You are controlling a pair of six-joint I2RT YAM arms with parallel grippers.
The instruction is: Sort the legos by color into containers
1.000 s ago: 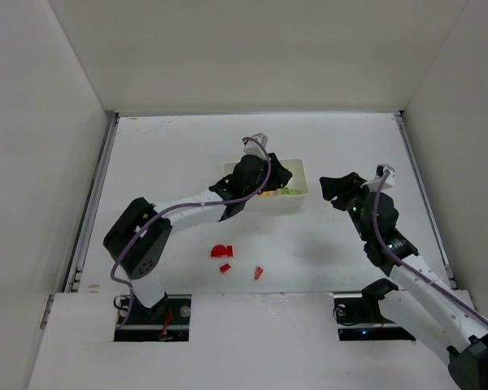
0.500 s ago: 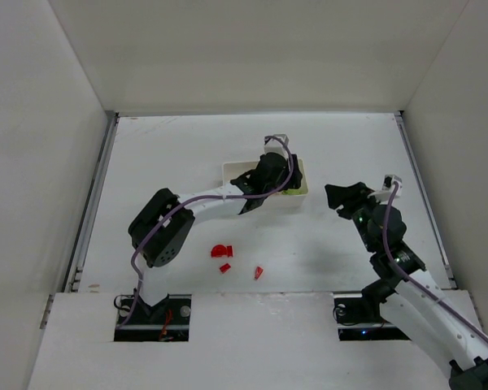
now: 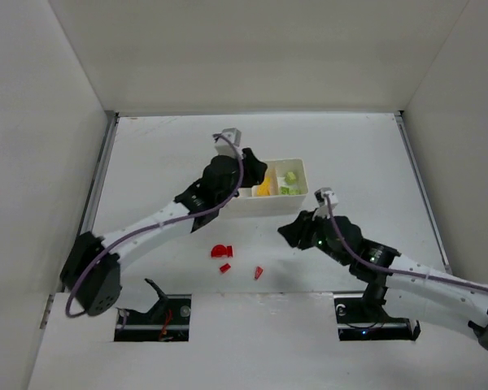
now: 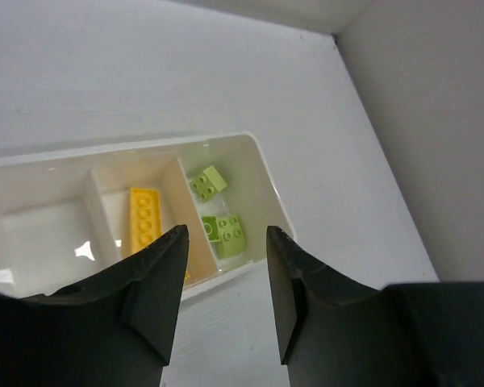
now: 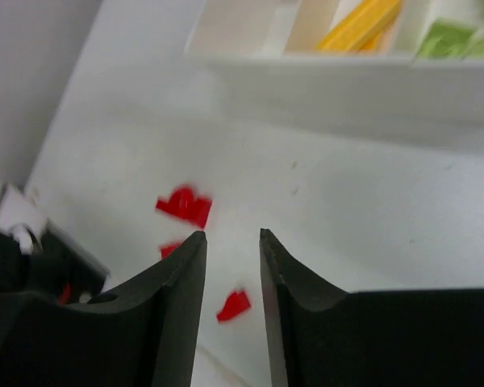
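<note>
The containers are one white tray (image 3: 299,203) with three compartments. Its middle one holds a yellow lego (image 3: 263,189) (image 4: 143,222), and its right one holds three light green legos (image 3: 289,184) (image 4: 224,230). The left compartment (image 4: 40,242) looks empty. Four red legos (image 3: 221,252) (image 5: 184,205) lie on the table in front of the tray. My left gripper (image 3: 248,177) (image 4: 224,234) hovers over the tray's left end, open and empty. My right gripper (image 3: 285,231) (image 5: 231,235) is well above the table, right of the red pieces, open with a narrow gap and nothing between its fingers.
White walls close in the table at the back and both sides. A raised white ledge (image 3: 252,325) with both arm bases runs along the near edge. The red wedge (image 3: 259,272) lies close to that ledge.
The left arm pulled back leftward from above the tray's right end. The right arm swung forward and left toward the red pieces, and its jaws narrowed.
</note>
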